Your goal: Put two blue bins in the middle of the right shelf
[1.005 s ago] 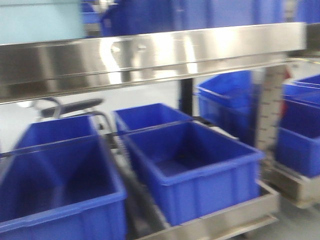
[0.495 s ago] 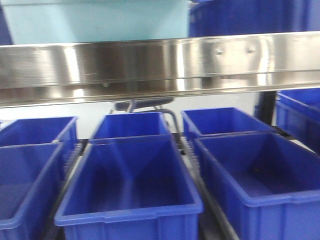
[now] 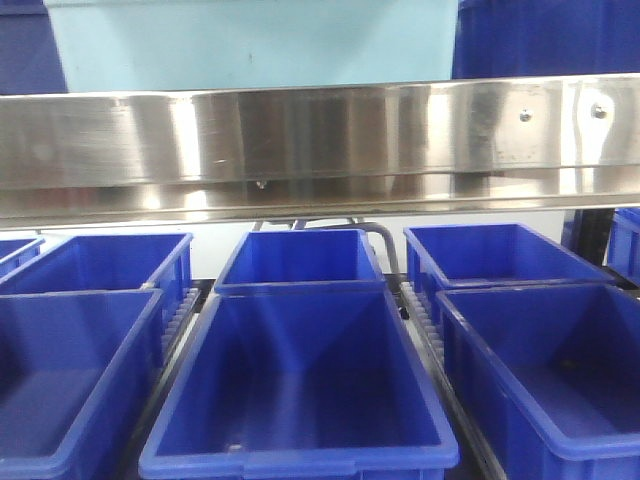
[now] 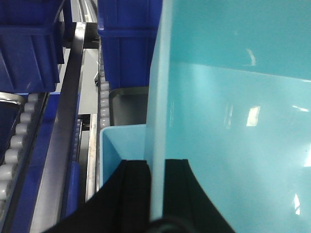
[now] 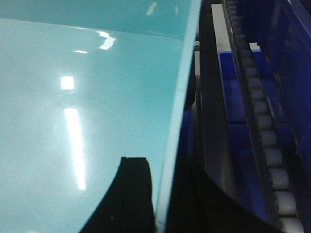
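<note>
A light blue bin (image 3: 250,45) fills the top of the front view, above a steel shelf rail (image 3: 320,140). In the left wrist view my left gripper (image 4: 156,163) is shut on this bin's (image 4: 233,121) left wall, one black finger on each side. A second light blue bin corner (image 4: 121,138) shows just left of and below that wall. In the right wrist view my right gripper (image 5: 160,165) is shut on the bin's (image 5: 87,97) right wall; its outer finger is dark against the shelf.
Below the rail, several dark blue bins (image 3: 300,390) sit in rows on the roller shelf. More dark blue bins (image 3: 545,40) stand on the upper level at both sides. Roller tracks (image 4: 17,141) (image 5: 265,131) and dark blue bins (image 4: 126,39) run close beside both grippers.
The front view has swung left: the shelf post and right-hand bins slid out of frame, and the shelf rail now runs level. The light blue bin stays held at the top.
</note>
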